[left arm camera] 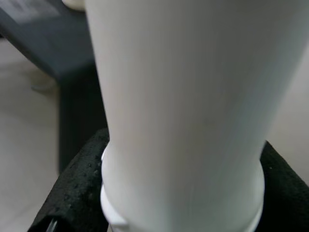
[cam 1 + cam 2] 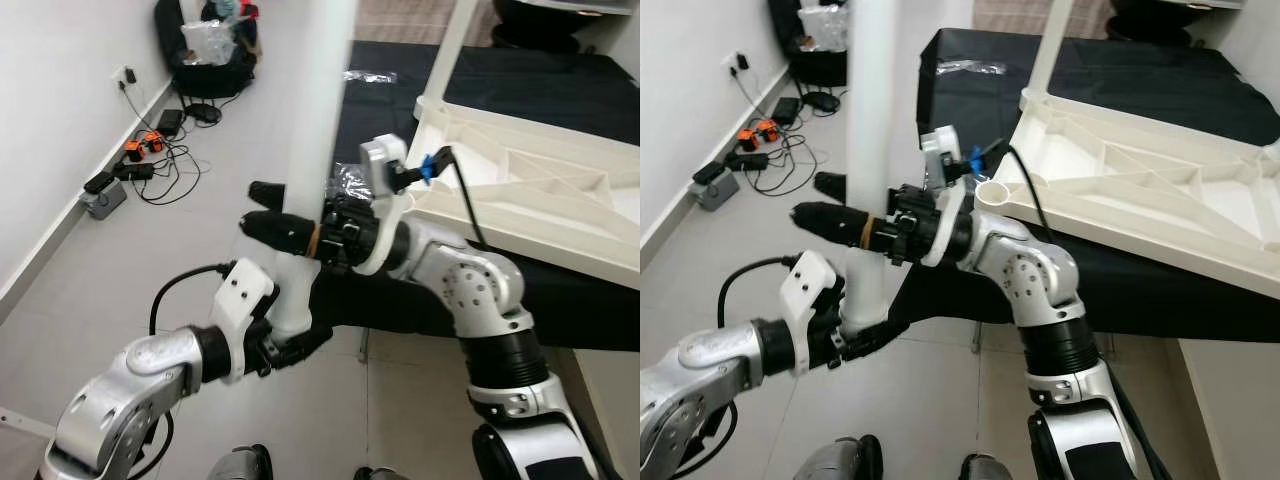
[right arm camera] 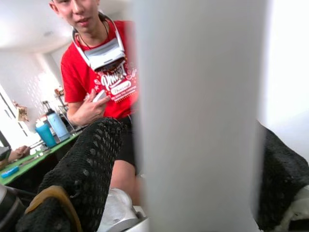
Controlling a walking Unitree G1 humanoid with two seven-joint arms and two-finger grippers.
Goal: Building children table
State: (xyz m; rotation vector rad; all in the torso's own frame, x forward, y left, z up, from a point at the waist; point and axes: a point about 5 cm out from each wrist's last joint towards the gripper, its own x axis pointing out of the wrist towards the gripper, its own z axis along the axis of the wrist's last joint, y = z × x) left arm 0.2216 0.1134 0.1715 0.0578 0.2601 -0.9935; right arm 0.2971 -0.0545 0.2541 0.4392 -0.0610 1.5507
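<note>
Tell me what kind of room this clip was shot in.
Probably a workshop or lab room rather than a lived-in home: pale tiled floor, chargers and cables along the wall, and an upturned white tabletop on a black-covered bench.

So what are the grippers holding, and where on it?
The white table leg: left gripper at its bottom end, right gripper clamped higher up the shaft.

The white table leg point(image 2: 318, 120) I'm gripping runs off the top edge; up close it blurs at both my wrists.
</note>
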